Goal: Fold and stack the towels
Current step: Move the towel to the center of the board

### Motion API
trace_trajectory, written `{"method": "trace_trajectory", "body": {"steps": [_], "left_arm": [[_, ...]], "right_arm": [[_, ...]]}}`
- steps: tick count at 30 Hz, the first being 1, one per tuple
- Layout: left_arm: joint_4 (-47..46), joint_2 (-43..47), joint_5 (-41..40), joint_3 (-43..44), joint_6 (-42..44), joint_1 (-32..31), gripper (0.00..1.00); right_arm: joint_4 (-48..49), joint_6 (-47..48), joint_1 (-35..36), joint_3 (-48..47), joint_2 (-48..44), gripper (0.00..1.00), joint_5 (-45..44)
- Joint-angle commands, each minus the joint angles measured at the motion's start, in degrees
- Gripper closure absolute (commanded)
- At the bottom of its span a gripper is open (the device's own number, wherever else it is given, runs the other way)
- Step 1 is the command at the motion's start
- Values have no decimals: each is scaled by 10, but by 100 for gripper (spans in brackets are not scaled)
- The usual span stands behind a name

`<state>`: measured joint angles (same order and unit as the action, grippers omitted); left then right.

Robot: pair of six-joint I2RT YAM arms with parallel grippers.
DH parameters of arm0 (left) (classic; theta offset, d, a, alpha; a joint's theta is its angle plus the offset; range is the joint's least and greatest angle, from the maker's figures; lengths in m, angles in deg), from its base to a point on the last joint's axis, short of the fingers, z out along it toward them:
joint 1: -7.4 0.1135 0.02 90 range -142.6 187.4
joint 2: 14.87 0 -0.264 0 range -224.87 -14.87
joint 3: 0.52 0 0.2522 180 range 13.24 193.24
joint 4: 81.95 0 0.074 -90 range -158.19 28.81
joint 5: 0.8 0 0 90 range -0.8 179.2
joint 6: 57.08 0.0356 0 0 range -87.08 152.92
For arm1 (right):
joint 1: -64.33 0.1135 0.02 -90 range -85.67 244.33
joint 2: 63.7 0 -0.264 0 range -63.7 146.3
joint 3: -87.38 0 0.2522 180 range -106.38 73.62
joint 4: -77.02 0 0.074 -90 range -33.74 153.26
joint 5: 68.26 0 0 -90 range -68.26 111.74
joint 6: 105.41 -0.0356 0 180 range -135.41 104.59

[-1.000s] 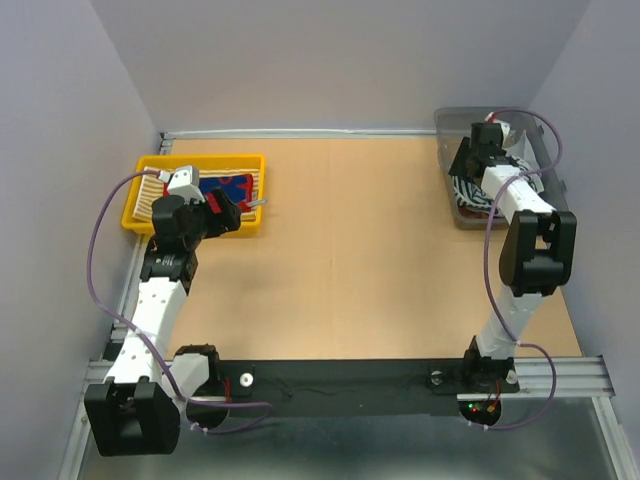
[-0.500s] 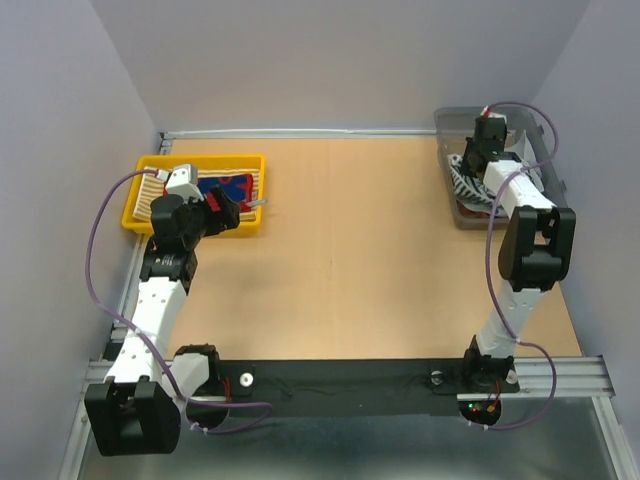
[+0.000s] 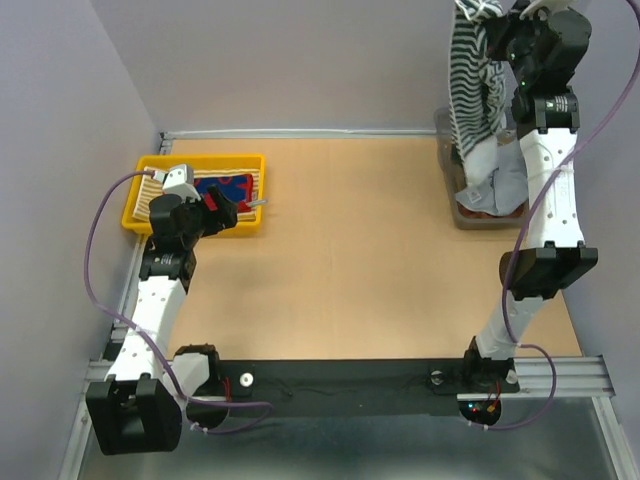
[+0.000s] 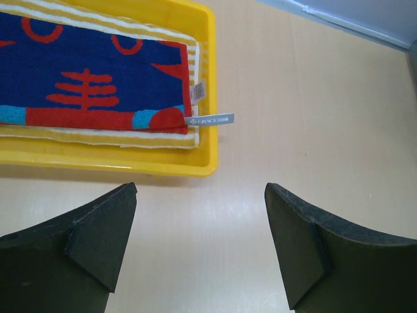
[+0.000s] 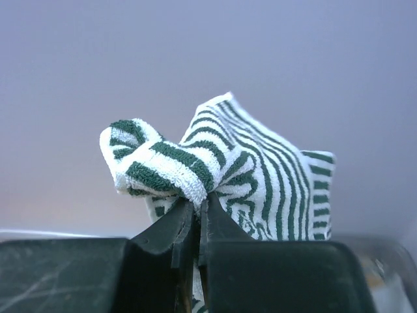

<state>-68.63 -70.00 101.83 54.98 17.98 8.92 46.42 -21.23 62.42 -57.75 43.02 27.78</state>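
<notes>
My right gripper (image 3: 482,10) is raised high at the top right and is shut on a dark-and-white striped towel (image 3: 472,80), which hangs down over the clear bin (image 3: 447,128). In the right wrist view the gripper (image 5: 197,208) pinches a bunched fold of that striped towel (image 5: 260,176). A grey towel (image 3: 505,185) and a rust-brown one (image 3: 480,208) lie in the bin. A red-blue patterned towel (image 4: 91,78) lies folded on a yellow-cream striped towel (image 4: 117,135) in the yellow tray (image 4: 163,166). My left gripper (image 4: 199,241) is open over bare table just in front of the tray.
The yellow tray (image 3: 140,165) sits at the far left against the wall, the clear bin at the far right. Walls close the table on the left, back and right. A white label (image 4: 210,120) sticks out from the folded towels over the tray's rim.
The right gripper shut on the striped towel inside the bin and lifted it high above the bin. The left arm has stayed put.
</notes>
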Motion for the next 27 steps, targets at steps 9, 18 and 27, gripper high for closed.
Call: {"method": "trace_trajectory", "body": {"steps": [9,18,27], "left_arm": [[-27,15,12,14,3,6,10],[-51,20,50,4,1,6,10],[-43,3,72,-1,-19,-66,10]], "right_arm": [[26,39,190,294,-129,100,194],[-57,24,409,647,-267,83,267],[-93,-50,492,715,-370,27,-27]]}}
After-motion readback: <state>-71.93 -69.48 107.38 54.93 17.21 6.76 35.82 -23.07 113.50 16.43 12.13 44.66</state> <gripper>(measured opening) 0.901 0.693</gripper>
